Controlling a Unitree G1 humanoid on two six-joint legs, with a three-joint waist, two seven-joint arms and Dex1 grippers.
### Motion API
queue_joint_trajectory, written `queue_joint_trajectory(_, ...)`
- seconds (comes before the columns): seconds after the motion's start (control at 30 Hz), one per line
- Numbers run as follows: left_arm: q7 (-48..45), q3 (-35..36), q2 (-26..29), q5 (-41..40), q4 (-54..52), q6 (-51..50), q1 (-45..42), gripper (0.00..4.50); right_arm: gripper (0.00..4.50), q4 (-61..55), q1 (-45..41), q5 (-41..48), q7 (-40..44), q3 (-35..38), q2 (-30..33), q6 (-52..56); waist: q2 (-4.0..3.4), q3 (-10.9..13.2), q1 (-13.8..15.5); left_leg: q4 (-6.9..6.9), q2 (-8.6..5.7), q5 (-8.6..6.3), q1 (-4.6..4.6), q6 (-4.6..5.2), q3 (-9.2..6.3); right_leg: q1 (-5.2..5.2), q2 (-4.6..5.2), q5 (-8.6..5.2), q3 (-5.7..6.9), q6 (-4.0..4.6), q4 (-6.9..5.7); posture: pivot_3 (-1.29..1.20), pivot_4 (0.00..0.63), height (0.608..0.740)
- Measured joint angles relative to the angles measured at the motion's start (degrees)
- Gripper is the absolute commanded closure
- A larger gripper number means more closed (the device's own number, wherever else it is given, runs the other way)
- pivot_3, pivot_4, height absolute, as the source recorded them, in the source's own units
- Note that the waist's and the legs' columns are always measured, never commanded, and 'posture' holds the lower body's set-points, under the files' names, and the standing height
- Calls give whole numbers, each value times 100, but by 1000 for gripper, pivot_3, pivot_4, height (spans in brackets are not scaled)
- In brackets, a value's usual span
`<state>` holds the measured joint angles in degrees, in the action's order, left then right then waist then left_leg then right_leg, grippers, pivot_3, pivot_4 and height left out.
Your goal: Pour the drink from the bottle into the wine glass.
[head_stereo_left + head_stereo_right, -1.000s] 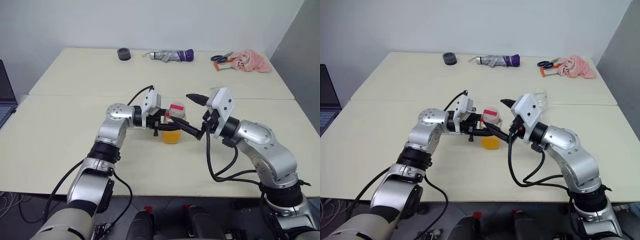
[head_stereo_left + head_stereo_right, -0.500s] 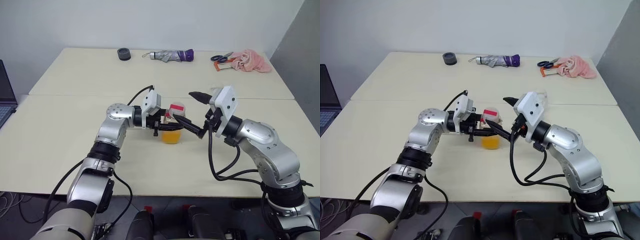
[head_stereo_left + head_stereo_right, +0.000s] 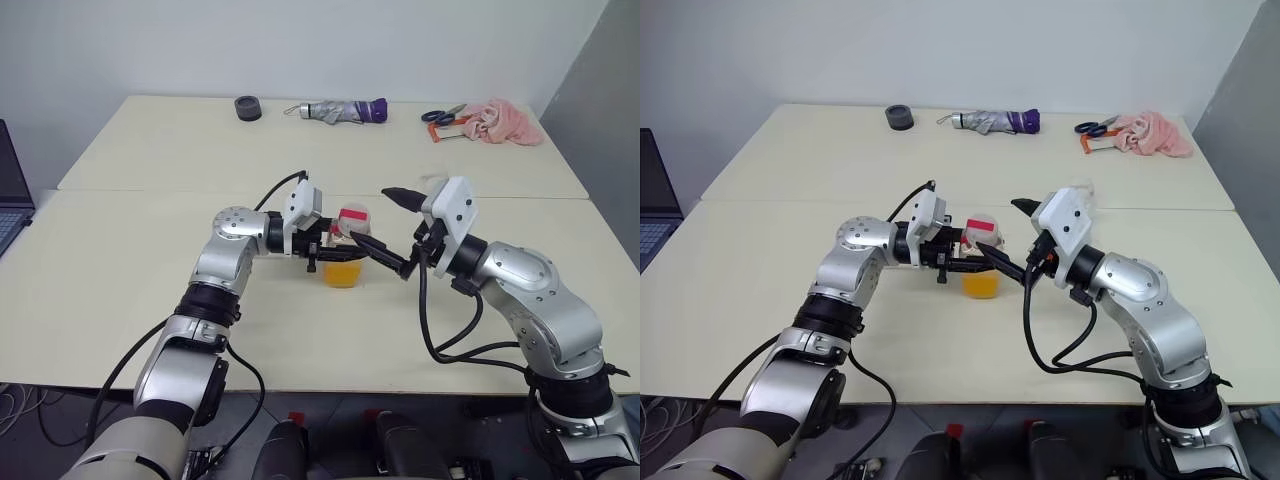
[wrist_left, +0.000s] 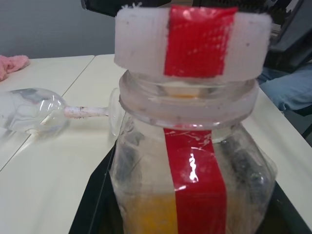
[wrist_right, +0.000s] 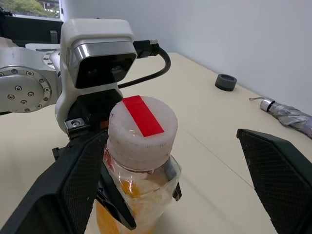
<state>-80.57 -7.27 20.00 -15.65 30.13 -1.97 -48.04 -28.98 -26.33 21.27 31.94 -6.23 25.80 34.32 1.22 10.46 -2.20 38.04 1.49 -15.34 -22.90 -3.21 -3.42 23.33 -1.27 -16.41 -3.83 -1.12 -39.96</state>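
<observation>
The bottle (image 3: 346, 248) stands upright at mid table, with a white cap (image 5: 141, 131) crossed by a red strip and a red strip down its clear body (image 4: 195, 180). The orange drink (image 3: 342, 272) fills its lower part. My left gripper (image 3: 328, 250) reaches in from the left and is shut on the bottle's body. My right gripper (image 3: 372, 215) is open, level with the cap, one finger on each side and apart from it. The wine glass (image 4: 34, 109) appears to lie on its side beyond the bottle, mostly hidden behind my right wrist in the eye views.
Along the far edge of the table lie a black round thing (image 3: 247, 107), a folded umbrella (image 3: 340, 110), scissors (image 3: 440, 116) and a pink cloth (image 3: 505, 122). A laptop (image 3: 10, 190) sits at the far left. A seam (image 3: 150, 191) runs across the table.
My right arm has eased slightly to the right, its gripper still open at the cap. The bottle and the left gripper have kept still.
</observation>
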Motion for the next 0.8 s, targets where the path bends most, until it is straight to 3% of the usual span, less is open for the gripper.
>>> queue_joint_trajectory(0.8,8,1,5,5,0,9,0,2785,0,-310,167,588,330,130,303,247,0,0,0,0,0,0,0,0,0,0,0,0,0,0,0,0,150,740)
